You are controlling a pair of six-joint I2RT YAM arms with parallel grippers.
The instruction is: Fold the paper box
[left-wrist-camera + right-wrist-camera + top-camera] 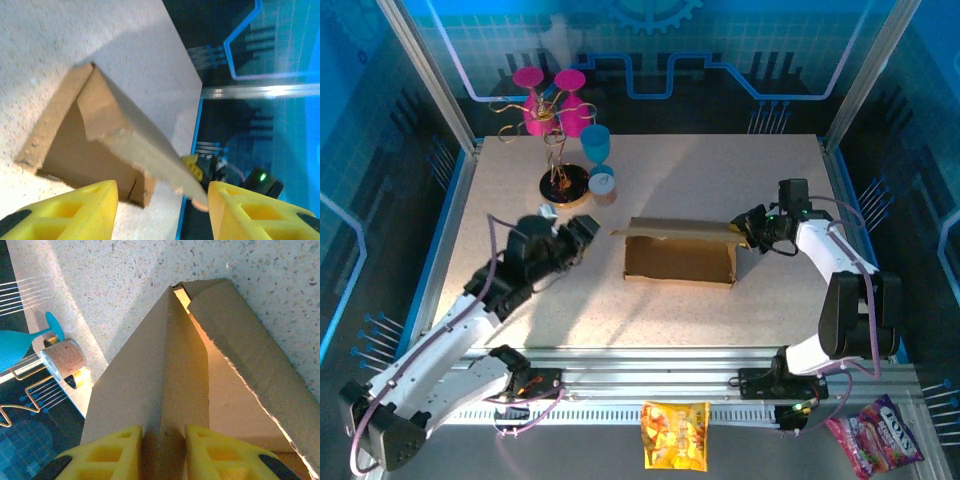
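The paper box (680, 258) lies in the middle of the table as a shallow brown cardboard tray, with a long flap standing along its far side. My right gripper (750, 234) is at the box's right far corner, shut on a folded edge of that cardboard. In the right wrist view its yellow fingers (107, 456) pinch the paper box (150, 385) with my right gripper (163, 452) straddling the fold. My left gripper (586, 231) hovers just left of the box, open and apart from it. The left wrist view looks along the paper box (95, 135) past my left gripper (162, 207).
A wire stand with pink cups (548, 100), a blue goblet (596, 145) and a small lidded jar stand at the back left. The jar stands beyond and to the left of the box. Snack bags (675, 435) lie below the front rail.
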